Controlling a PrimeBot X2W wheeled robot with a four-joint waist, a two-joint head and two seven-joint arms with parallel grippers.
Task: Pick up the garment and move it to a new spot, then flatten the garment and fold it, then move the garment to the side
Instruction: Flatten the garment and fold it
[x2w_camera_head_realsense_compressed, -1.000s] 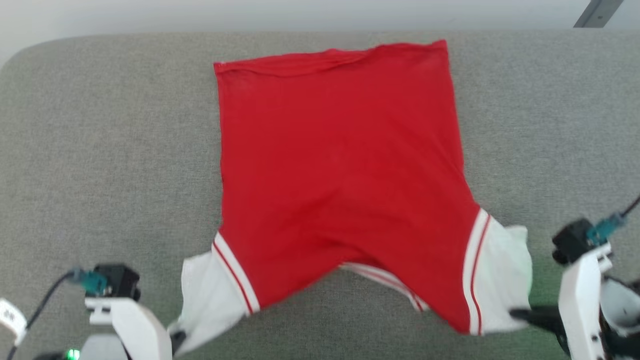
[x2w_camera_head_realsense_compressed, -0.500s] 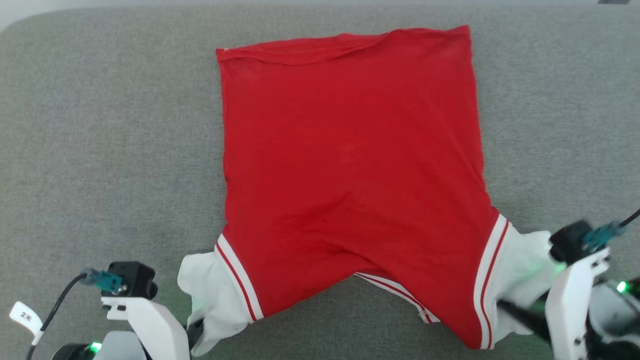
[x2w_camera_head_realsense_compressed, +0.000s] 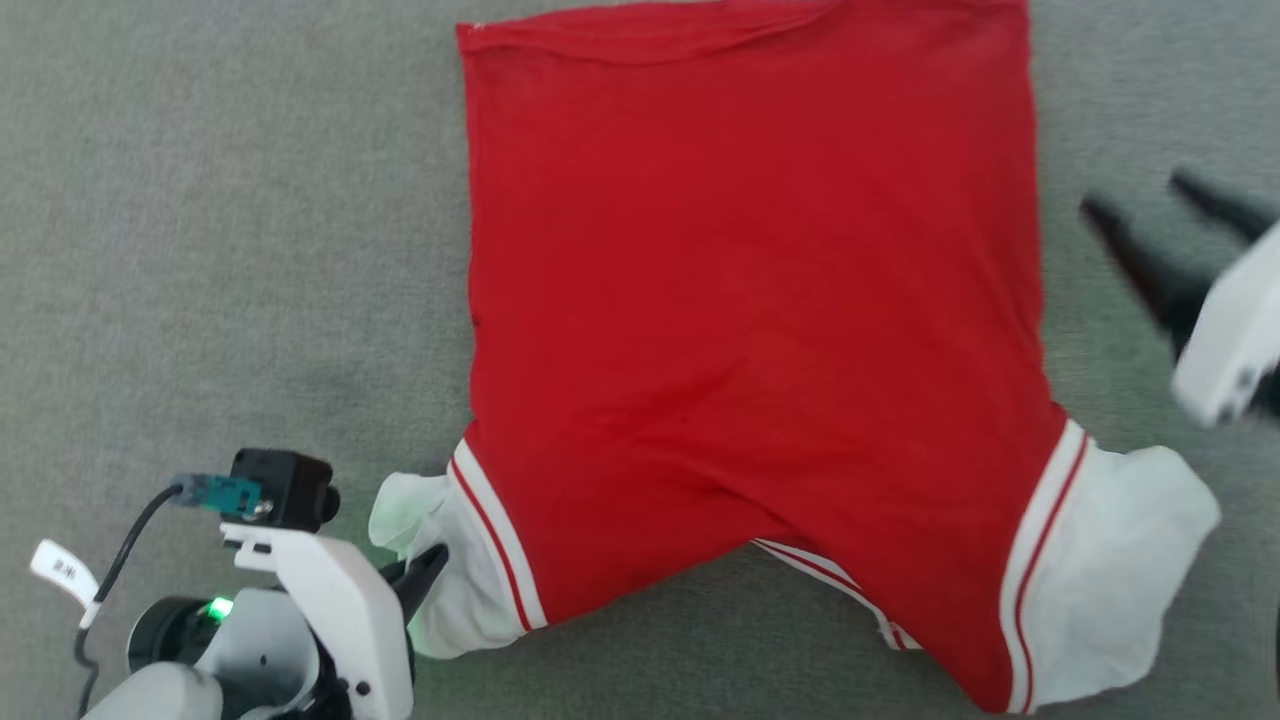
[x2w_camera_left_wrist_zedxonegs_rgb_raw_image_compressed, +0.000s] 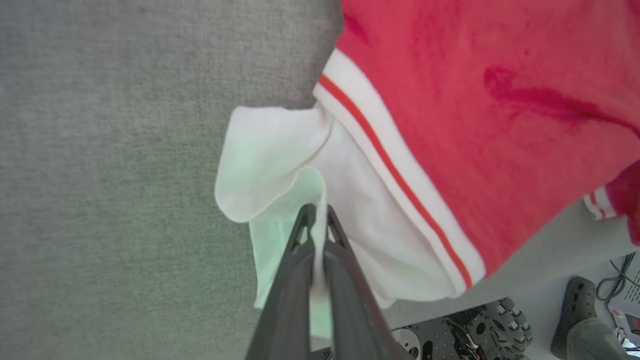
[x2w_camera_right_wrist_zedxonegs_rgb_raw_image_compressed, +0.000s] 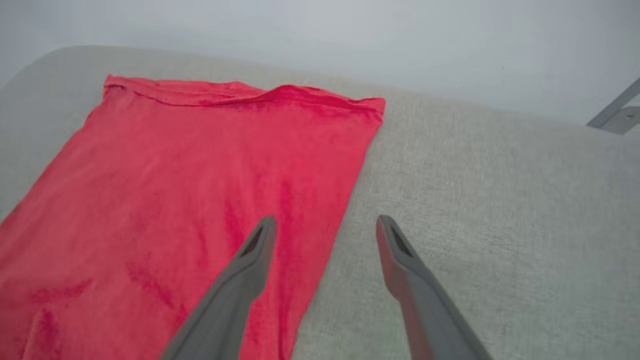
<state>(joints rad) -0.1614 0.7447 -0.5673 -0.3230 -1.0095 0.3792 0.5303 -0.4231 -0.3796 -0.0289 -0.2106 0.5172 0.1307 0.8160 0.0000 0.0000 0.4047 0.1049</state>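
Garment: spread plain-side up for flattening.
Left end effector: clamped on sleeve, anchoring it.
Right end effector: apart, empty, beside garment.

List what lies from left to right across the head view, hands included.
left hand → garment → right hand

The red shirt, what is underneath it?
The red shirt lies spread on a grey fabric surface, which shows all around its edges. Anything directly beneath the cloth is covered, so I cannot tell what else is there.
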